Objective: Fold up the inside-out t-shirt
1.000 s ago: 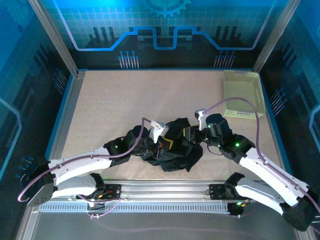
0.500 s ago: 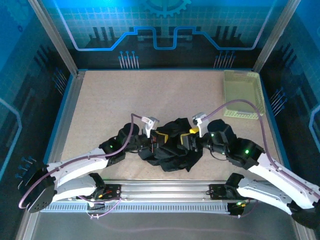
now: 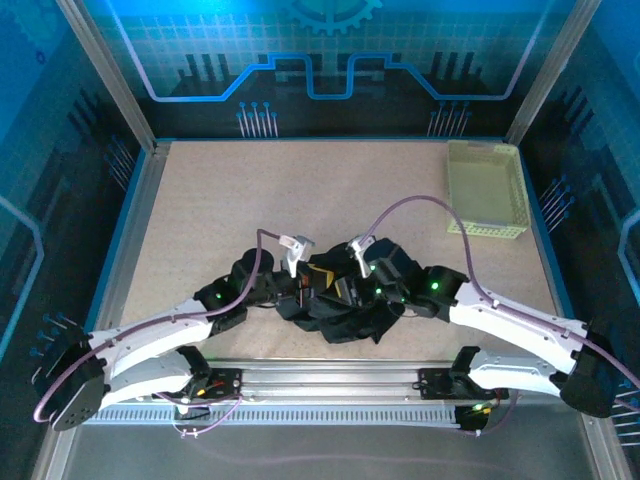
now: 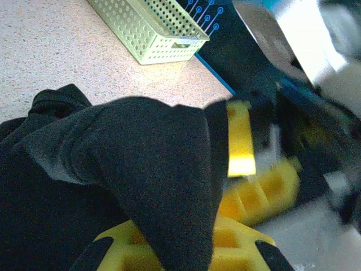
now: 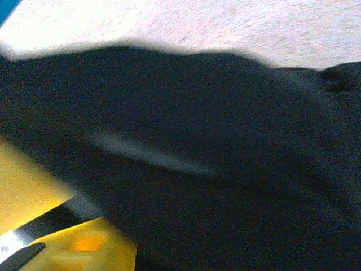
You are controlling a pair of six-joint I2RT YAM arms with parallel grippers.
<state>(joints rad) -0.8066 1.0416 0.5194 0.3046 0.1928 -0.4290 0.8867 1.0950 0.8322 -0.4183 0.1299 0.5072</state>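
The inside-out t-shirt (image 3: 345,315) is a crumpled black heap on the table near the front edge, between the two arms. My left gripper (image 3: 316,287) is at the heap's left top. In the left wrist view a fold of black fabric (image 4: 146,164) runs up from between its yellow fingers (image 4: 240,245), which are shut on it. My right gripper (image 3: 352,288) is pressed into the heap from the right, close to the left one. In the right wrist view the black cloth (image 5: 214,158) hides its jaws except one blurred yellow finger (image 5: 39,226).
A pale yellow-green plastic basket (image 3: 487,188) stands at the back right of the table, also seen in the left wrist view (image 4: 149,28). Bare speckled tabletop (image 3: 260,200) lies behind and to the left of the heap. Metal frame rails border the table.
The right arm has swung left, bringing its gripper from the heap's right edge into the middle beside the left gripper. The left gripper drew back slightly left, still holding fabric.
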